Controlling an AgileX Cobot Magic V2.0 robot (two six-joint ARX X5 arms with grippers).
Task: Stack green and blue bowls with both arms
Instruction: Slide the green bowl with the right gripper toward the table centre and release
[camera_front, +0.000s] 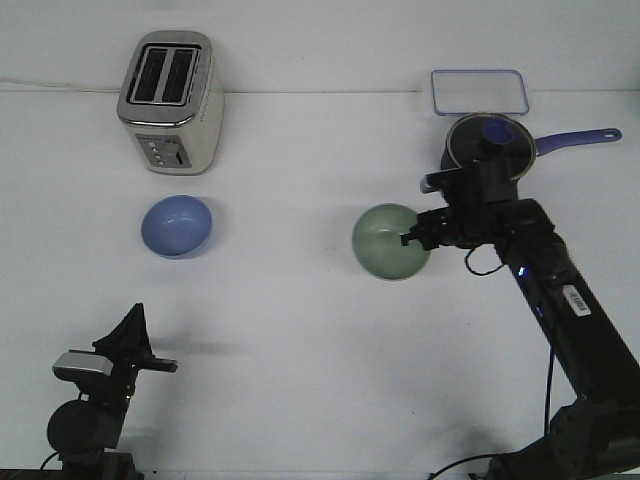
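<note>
The pale green bowl (388, 243) sits right of the table's middle, its hollow facing up. My right gripper (411, 238) reaches in from the right and is shut on the bowl's right rim. The bowl looks slightly raised, with a faint shadow to its left. The blue bowl (177, 225) rests upright on the left side of the table, just in front of the toaster, with nothing touching it. My left gripper (137, 318) is low at the near left, clear of both bowls, fingers pointing away from me; they overlap from this angle, so I cannot make out their gap.
A silver two-slot toaster (170, 100) stands at the back left. A dark blue saucepan (490, 145) with a glass lid and long handle sits right behind my right wrist. A clear rectangular container lid (479, 92) lies at the back right.
</note>
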